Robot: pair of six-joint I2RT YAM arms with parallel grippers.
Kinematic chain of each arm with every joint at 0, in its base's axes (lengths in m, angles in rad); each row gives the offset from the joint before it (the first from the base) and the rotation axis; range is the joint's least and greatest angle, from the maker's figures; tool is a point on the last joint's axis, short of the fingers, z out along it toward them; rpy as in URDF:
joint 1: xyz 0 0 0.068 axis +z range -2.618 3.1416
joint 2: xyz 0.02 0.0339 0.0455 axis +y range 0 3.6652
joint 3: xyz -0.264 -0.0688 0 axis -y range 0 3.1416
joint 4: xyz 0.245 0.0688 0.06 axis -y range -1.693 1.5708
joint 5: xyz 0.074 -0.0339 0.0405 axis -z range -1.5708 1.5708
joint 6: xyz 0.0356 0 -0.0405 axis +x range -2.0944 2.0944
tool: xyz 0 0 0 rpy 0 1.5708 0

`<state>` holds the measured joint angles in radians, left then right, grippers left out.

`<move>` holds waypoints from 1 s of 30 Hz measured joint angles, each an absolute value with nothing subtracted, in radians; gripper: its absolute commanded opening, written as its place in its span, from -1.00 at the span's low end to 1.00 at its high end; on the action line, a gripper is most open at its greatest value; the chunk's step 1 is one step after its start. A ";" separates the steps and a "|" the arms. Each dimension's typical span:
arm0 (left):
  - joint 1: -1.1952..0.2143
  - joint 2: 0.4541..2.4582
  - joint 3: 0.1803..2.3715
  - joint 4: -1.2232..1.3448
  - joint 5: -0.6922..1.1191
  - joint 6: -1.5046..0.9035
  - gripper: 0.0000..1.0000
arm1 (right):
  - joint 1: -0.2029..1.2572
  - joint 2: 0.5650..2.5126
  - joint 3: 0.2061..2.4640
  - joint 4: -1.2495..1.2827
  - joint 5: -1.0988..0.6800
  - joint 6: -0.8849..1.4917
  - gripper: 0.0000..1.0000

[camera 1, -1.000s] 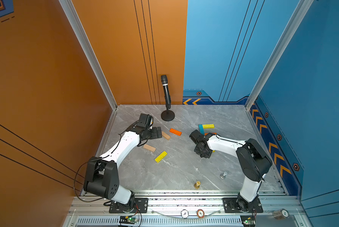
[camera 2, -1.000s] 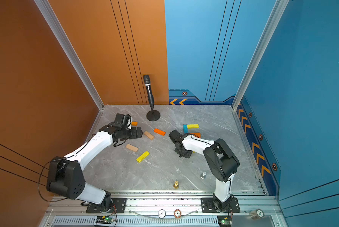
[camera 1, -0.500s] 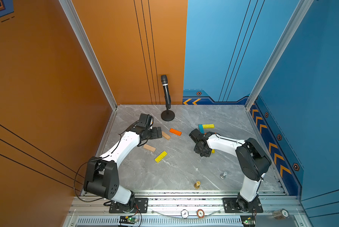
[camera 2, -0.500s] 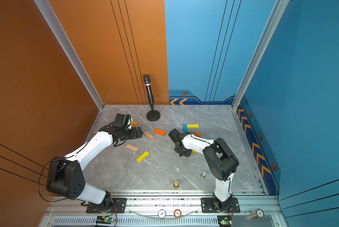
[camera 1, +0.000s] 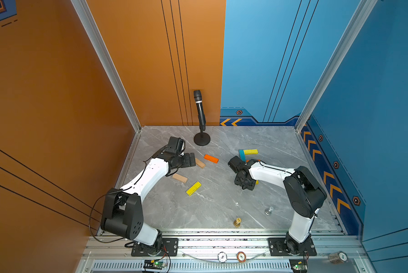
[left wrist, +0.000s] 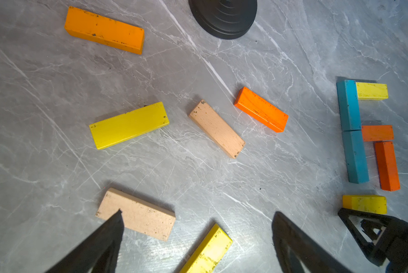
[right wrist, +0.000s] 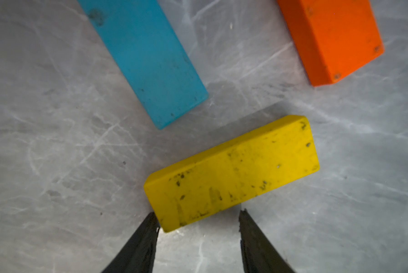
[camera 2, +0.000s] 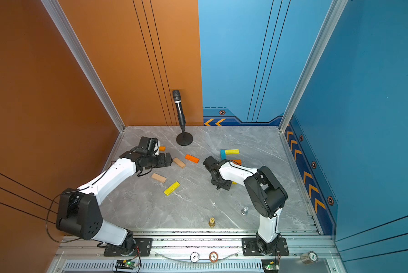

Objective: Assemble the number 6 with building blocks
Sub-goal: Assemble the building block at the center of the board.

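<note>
Building blocks lie flat on the grey table. In the left wrist view two blue bars [left wrist: 348, 105] stand end to end, with a yellow bar [left wrist: 372, 91], two orange bars [left wrist: 377, 133] and another yellow bar [left wrist: 365, 203] beside them. My right gripper [right wrist: 198, 217] is open, its tips just in front of that yellow bar [right wrist: 231, 172], which rests on the table. In both top views it sits low at centre right [camera 1: 246, 185]. My left gripper [left wrist: 197, 214] is open wide over loose tan [left wrist: 136, 214], yellow [left wrist: 207, 250] and orange [left wrist: 260, 109] bars at the left [camera 1: 191, 160].
A black microphone on a round stand [camera 1: 201, 139] rises at the back middle. A gold chess piece [camera 1: 237, 222] and a silver one [camera 1: 269, 210] stand near the front edge. Orange and blue walls close in the left, back and right sides.
The right gripper's jaws have spread apart and let go of the yellow bar, which now lies on the table. The left arm has not moved.
</note>
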<state>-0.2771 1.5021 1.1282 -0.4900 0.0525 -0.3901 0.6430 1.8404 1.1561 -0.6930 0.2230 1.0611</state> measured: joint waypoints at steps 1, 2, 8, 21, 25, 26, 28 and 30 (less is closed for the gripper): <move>-0.277 1.502 1.128 -0.490 0.052 -0.390 0.95 | 0.643 1.840 1.156 -0.694 0.225 1.060 0.11; -0.277 1.502 1.128 -0.490 0.052 -0.390 0.95 | 0.643 1.840 1.156 -0.696 0.228 1.059 0.10; -0.279 1.502 1.128 -0.490 0.052 -0.390 0.95 | 0.633 1.840 1.156 -0.701 0.241 1.034 0.00; -0.282 1.502 1.128 -0.490 0.052 -0.390 0.95 | 0.608 1.841 1.158 -0.700 0.236 0.926 -0.01; -0.282 1.502 1.128 -0.490 0.052 -0.390 0.95 | 0.601 1.841 1.159 -0.699 0.226 0.882 0.00; -0.282 1.502 1.128 -0.490 0.052 -0.390 0.95 | 0.600 1.841 1.159 -0.699 0.224 0.873 0.00; -0.282 1.502 1.128 -0.490 0.052 -0.390 0.95 | 0.598 1.841 1.160 -0.699 0.220 0.853 0.00; -0.282 1.502 1.128 -0.490 0.052 -0.390 0.95 | 0.595 1.841 1.161 -0.698 0.215 0.839 0.00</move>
